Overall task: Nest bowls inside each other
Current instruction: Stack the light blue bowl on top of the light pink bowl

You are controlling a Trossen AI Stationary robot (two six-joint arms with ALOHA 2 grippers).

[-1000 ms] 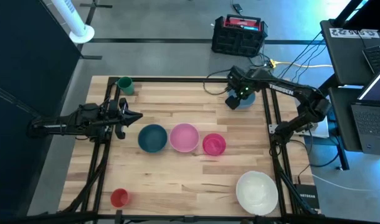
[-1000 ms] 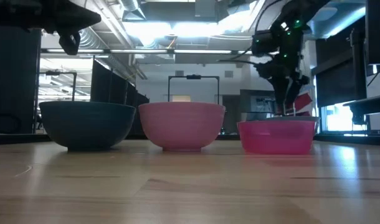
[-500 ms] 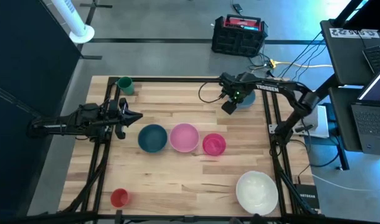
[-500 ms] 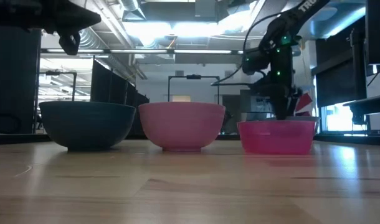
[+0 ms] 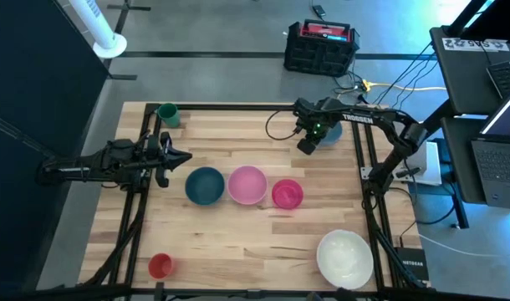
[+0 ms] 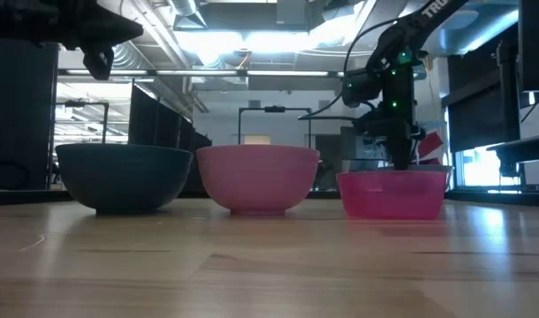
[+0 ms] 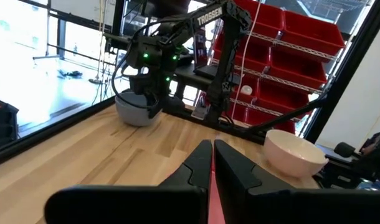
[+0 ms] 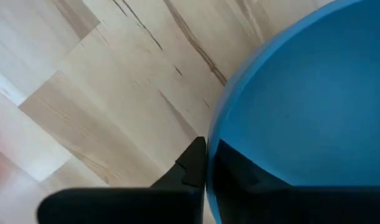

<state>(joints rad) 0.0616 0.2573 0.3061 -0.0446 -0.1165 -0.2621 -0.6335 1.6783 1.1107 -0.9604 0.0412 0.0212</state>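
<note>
The light blue bowl (image 5: 330, 131) sits on its base at the table's far right, with my right gripper (image 5: 308, 144) pointing down and shut on its rim. The dark teal bowl (image 5: 205, 185), pale pink bowl (image 5: 247, 185) and magenta bowl (image 5: 287, 193) stand upright in a row at mid table. The white bowl (image 5: 344, 257) stands at the near right. My left gripper (image 5: 178, 156) hovers shut and level at the table's left, holding nothing. My right gripper pinches the light blue bowl's rim (image 8: 211, 140) on its left, near side. One finger (image 8: 191, 160) is outside the wall and the other inside the bowl. The fingers come from above, pointing down. The bowl (image 7: 135, 109) still rests upright on the table.
A small green cup (image 5: 167, 113) stands at the far left corner and a small red cup (image 5: 160, 265) at the near left. Bare wood lies between the row of bowls and the light blue bowl. Black frame rails run along the table's sides.
My right gripper has sunk and shifted a little toward the table's left and near side, onto the light blue bowl's rim, and has shut on it. The bowl has stayed where it was.
</note>
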